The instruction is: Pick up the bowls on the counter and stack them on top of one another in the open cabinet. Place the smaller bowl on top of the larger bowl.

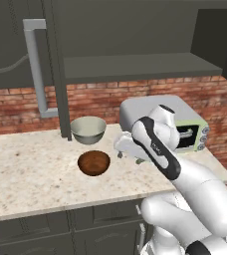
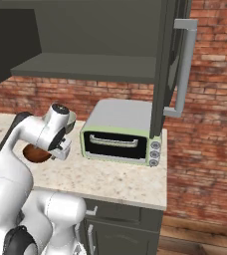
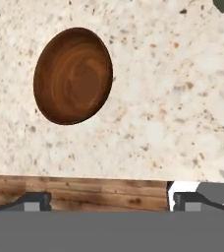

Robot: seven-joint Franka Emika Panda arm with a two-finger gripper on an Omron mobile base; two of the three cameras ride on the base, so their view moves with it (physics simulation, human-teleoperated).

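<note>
Smaller bowl (image 3: 73, 75) upright, mouth skyward, on counter (image 3: 173, 108); end effector (image 3: 109, 203) wide, empty.

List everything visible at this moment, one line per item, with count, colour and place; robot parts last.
smaller bowl: 1, dark reddish-brown, on the counter, in front of the larger bowl
larger bowl: 1, pale grey-green, on the counter by the open door
counter: 1, beige speckled
cabinet: 1, dark grey-green, on the wall, door open, shelf bare
toaster oven: 1, grey and pale green, on the counter's right end
brick wall: 1, red, behind the counter
gripper: 1, dark fingertips apart, above the counter edge
</note>
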